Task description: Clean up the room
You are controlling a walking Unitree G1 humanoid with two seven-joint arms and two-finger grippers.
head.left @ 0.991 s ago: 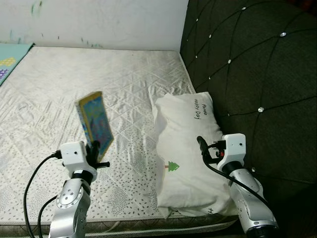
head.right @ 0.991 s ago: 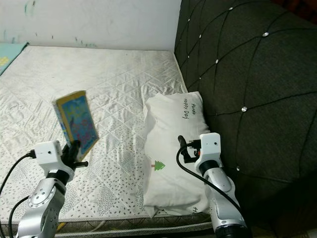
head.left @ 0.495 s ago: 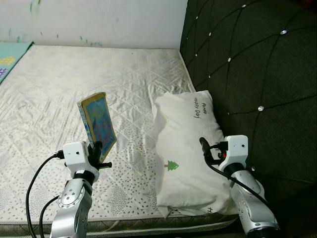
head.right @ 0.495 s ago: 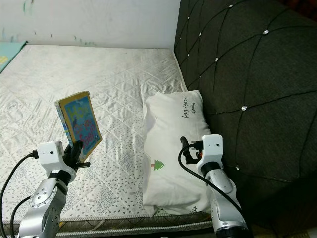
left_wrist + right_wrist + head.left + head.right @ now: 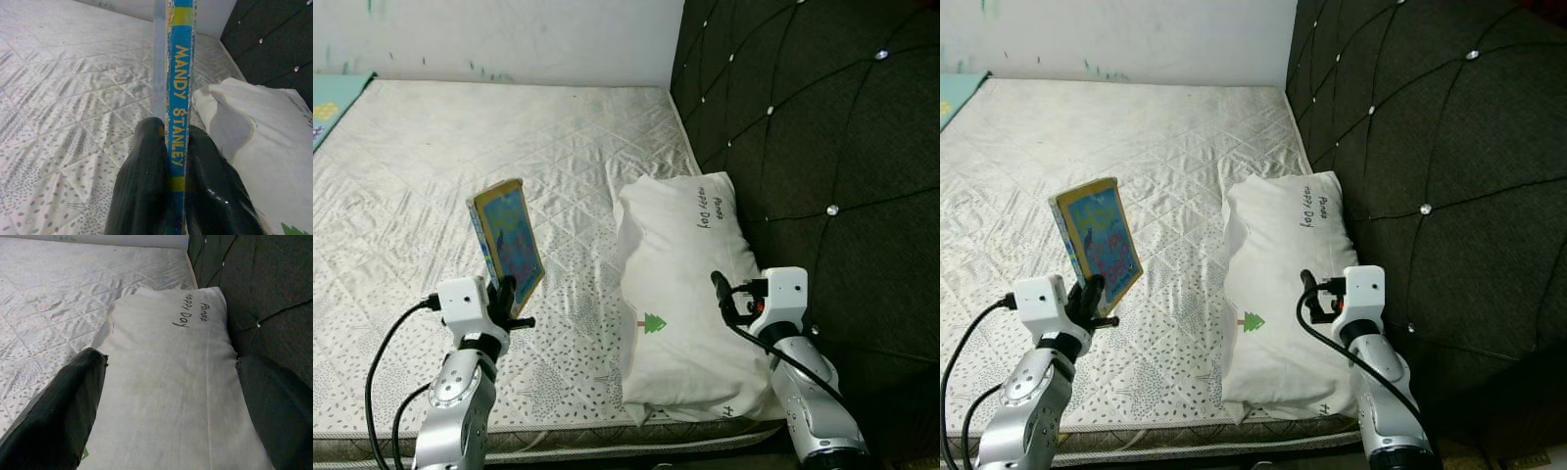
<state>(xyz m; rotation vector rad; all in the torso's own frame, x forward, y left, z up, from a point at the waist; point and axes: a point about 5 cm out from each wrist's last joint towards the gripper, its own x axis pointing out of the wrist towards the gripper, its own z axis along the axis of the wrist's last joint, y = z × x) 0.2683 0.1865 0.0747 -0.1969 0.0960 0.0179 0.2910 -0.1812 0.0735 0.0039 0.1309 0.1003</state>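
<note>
Left end effector (image 5: 505, 297) pinching a colourful book (image 5: 508, 243) by its lower edge, held upright above the near left of the bed (image 5: 460, 166); spine reads MANDY STANLEY in the left wrist view; right end effector (image 5: 166, 396) spread wide, hovering over the near end of the white pillow (image 5: 680, 284); pillow lies at the bed's right side against the dark tufted headboard (image 5: 813, 127).

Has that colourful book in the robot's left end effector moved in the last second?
Yes. The book has kept about the same tilt and drifted slightly toward the pillow, held by the left end effector.
</note>
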